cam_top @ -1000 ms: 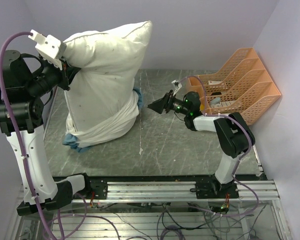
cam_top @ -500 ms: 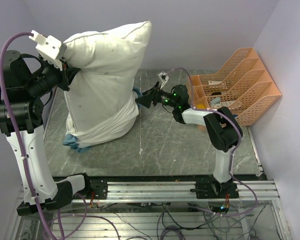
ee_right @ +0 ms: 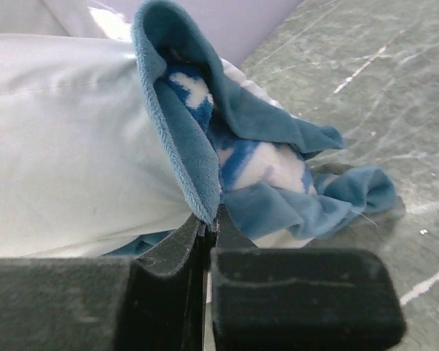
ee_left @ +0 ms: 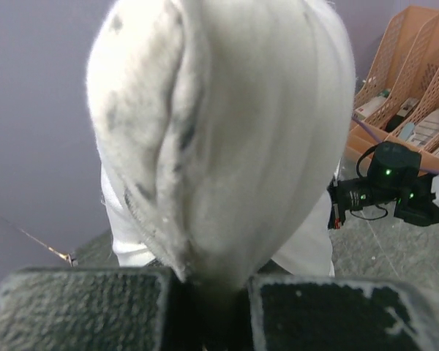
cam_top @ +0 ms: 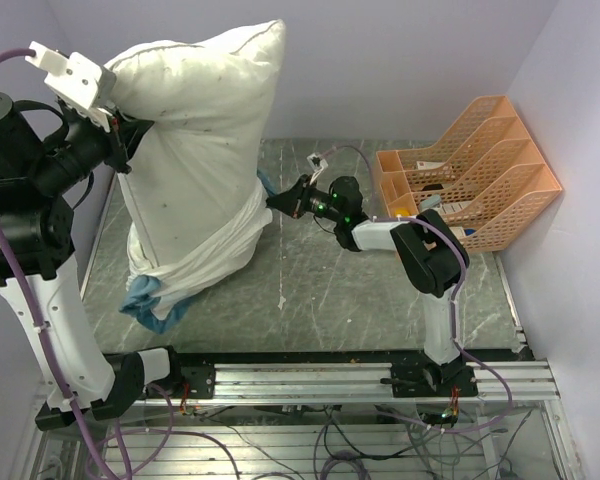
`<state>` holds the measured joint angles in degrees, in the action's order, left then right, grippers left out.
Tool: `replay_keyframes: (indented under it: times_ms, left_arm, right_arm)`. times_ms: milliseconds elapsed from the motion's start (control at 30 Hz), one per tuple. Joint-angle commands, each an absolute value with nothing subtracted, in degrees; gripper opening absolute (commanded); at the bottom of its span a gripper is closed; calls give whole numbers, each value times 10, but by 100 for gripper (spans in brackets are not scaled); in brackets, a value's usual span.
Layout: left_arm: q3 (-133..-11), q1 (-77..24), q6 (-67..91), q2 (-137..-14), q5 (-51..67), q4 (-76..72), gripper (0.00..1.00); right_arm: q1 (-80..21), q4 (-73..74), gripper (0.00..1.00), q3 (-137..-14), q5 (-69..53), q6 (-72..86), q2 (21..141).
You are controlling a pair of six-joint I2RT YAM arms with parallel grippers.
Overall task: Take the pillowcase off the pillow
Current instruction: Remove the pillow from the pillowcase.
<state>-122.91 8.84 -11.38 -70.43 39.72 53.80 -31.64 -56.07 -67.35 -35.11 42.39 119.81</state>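
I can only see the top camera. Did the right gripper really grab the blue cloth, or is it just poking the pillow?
Observer: It grabbed it. In the right wrist camera the right gripper is shut on the fuzzy teal edge of the pillowcase.
Kid: Is the left one holding something too?
Observer: Yes. The left wrist camera shows the left gripper pinching a fold of the pillow.
Kid: Does the cloth have a pattern?
Observer: Up close, blue and white patches show inside the teal fold.
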Motion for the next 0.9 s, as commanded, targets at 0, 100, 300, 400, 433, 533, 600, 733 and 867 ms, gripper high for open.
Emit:
replay_keyframes:
  times_ms: [0, 100, 300, 400, 433, 533, 600, 733, 867]
  left_arm:
    - [-1305, 89, -78, -700, 415, 409, 7]
    - [-1324, 89, -67, -703, 420, 386, 7]
    - [-1335, 89, -53, -692, 400, 309, 7]
    - [-1288, 89, -53, -657, 373, 213, 7]
    - [-1271, 89, -53, -647, 364, 180, 7]
    - [-1276, 89, -53, -647, 341, 122, 7]
    - [-1282, 89, -50, -648, 308, 72, 7]
    - [-1256, 89, -47, -638, 247, -40, 7]
    - [-1249, 88, -19, -637, 207, -90, 7]
  right_arm:
    - [-309, -515, 0, -649, -266, 395, 1204]
    - [-309, -466, 0, -648, -207, 375, 1209]
    - [-313, -340, 0, -660, -69, 356, 1246]
    - [-322, -308, 0, -661, -22, 347, 1271]
    - [-324, -300, 0, -661, -12, 346, 1278]
    - [-332, -284, 0, -662, 14, 346, 1295]
    - [-339, -277, 0, -660, 32, 346, 1303]
    - [-355, -261, 0, -660, 69, 343, 1313]
    - [-359, -269, 0, -648, 75, 350, 1308]
